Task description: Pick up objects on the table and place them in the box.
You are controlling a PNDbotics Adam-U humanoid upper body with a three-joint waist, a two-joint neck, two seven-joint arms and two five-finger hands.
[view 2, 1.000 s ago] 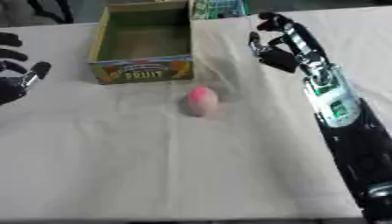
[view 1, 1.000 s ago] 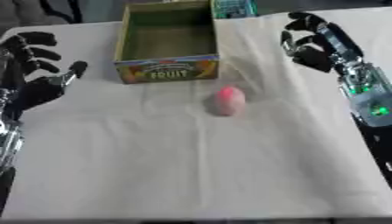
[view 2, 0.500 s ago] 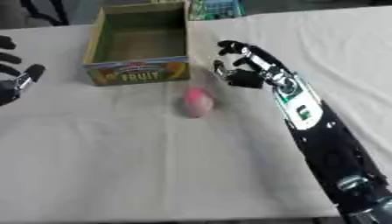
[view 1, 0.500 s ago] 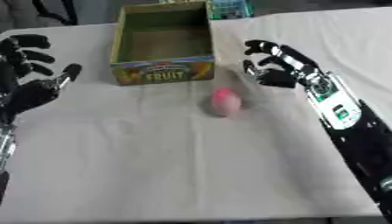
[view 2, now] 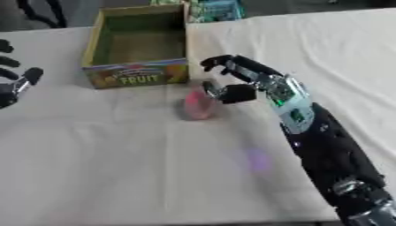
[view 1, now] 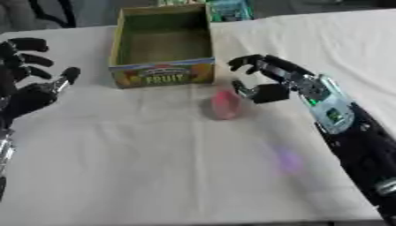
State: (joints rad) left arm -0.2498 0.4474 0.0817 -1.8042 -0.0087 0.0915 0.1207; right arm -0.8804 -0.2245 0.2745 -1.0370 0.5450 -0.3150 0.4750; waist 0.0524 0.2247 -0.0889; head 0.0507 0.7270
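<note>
One pink object (view 1: 225, 105), round.

Both views look down from the robot's head onto the table (view 1: 154, 176), facing forward to its far edge, from about an arm's reach. They share nearly the same scene: the box (view 1: 162, 48) at the top, the right hand (view 1: 263, 81) in the middle. The right eye view is shifted a little, so the left hand (view 1: 31, 84) is cut at its left edge.
</note>
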